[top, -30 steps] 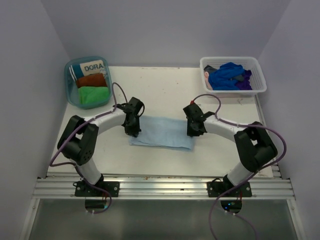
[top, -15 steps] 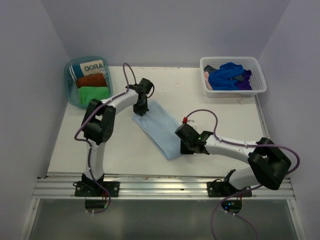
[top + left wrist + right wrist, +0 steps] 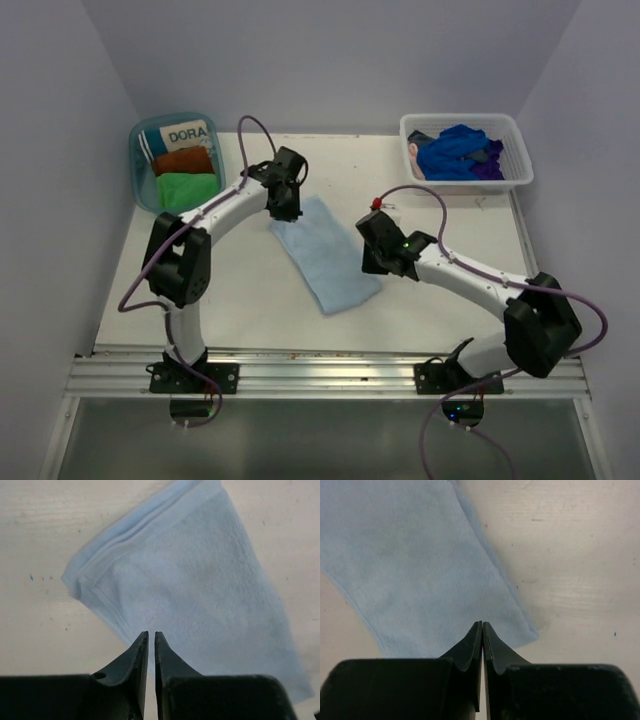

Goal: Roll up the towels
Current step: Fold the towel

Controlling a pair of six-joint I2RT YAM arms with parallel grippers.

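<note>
A folded light blue towel (image 3: 325,255) lies flat and slantwise on the table, from far left to near right. My left gripper (image 3: 284,208) hovers over its far end. In the left wrist view its jaws (image 3: 151,633) stand almost together above the towel (image 3: 200,580), with nothing between them. My right gripper (image 3: 375,262) is at the towel's right edge near the lower end. In the right wrist view it (image 3: 483,623) is shut and empty above the towel (image 3: 415,565). More towels sit in the two containers.
A teal tub (image 3: 138,185) at the back left holds the "DORA" item (image 3: 185,134), a rust-brown towel (image 3: 184,160) and a green towel (image 3: 188,188). A white basket (image 3: 521,152) at the back right holds dark blue (image 3: 455,152) and purple (image 3: 490,170) towels.
The towel has swung from lying crosswise to lying slantwise. My left gripper moved toward the back of the table. My right gripper rose off the towel's corner.
</note>
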